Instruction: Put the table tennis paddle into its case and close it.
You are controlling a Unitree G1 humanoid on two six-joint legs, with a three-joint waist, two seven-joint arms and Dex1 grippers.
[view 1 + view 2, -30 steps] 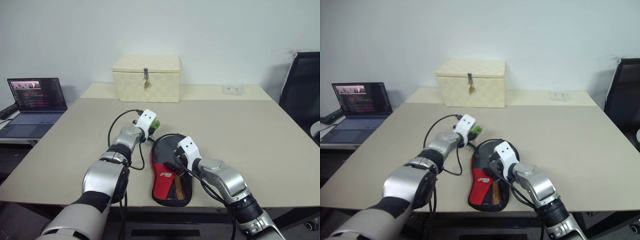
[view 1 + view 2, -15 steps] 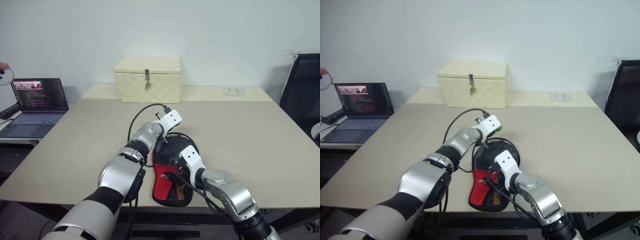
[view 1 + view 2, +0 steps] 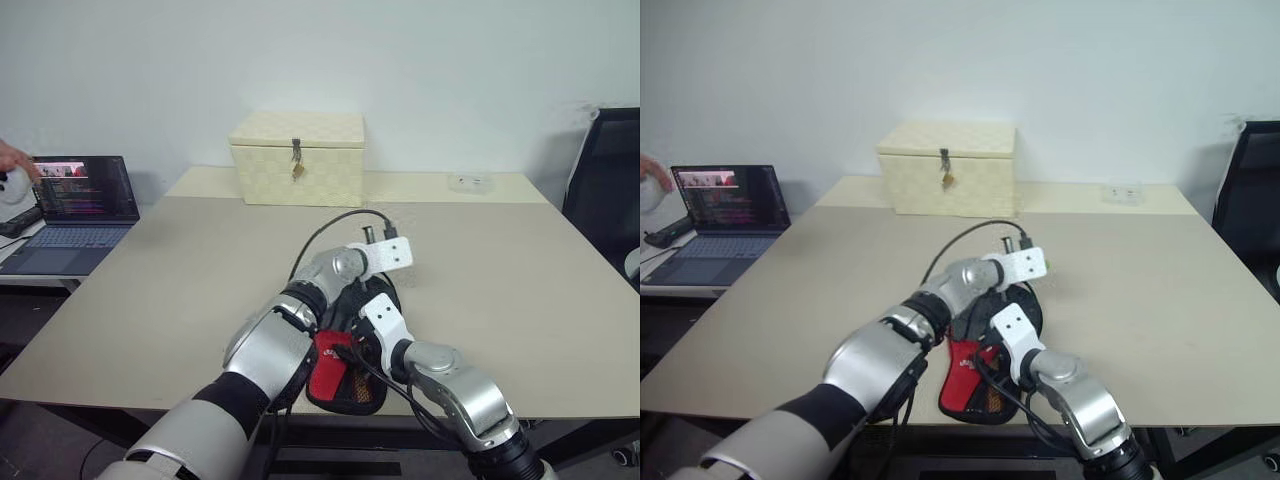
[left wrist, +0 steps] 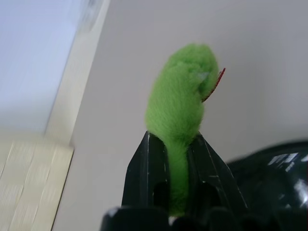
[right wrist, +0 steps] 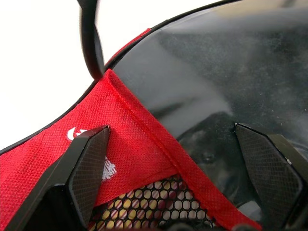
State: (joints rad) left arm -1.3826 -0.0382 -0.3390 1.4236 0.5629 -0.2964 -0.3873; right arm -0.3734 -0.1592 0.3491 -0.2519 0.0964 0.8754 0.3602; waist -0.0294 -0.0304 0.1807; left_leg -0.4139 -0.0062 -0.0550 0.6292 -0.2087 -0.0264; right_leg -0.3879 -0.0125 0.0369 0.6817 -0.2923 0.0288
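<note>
1. Two robot arms reach over a beige counter (image 3: 520,260) toward the case (image 3: 345,380), which lies flat near the counter's front edge.
2. Left gripper (image 4: 175,144) has its jaws closed on the fuzzy green ring (image 4: 180,103) of the zipper, at the case's far right rim.
3. Right gripper (image 5: 173,144) has its jaws wide open, pointing down over the case's red and black fabric and gripping nothing.
4. A cream box (image 3: 297,157) sits at the counter's far side.
</note>
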